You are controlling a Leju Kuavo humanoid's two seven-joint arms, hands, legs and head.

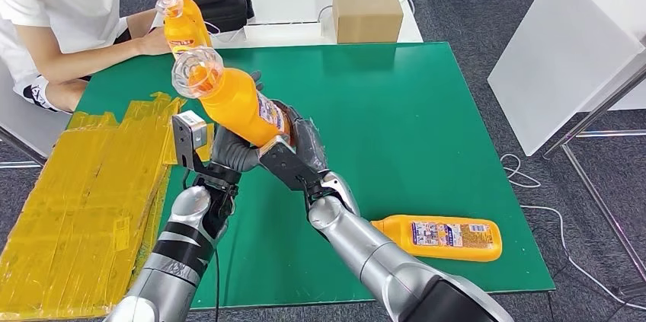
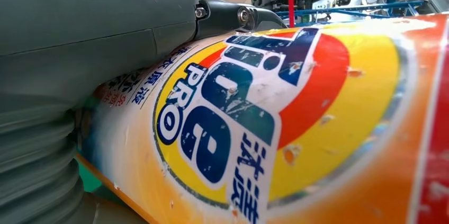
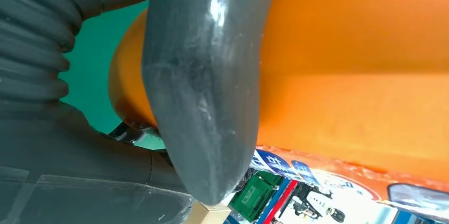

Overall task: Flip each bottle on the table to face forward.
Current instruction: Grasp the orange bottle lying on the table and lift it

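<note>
Both the left hand (image 1: 232, 151) and right hand (image 1: 301, 151) grip the raised orange bottle (image 1: 236, 105) low; rigid, glossy plastic, probably slippery, likely full and heavy.

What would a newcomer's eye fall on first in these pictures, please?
First, the orange detergent bottle raised over the middle of the green table, gripped low down by both the left hand and the right hand. Next, a second orange bottle lying on its side near the table's front right, and two more standing bottles at the far left beside a seated person.
</note>
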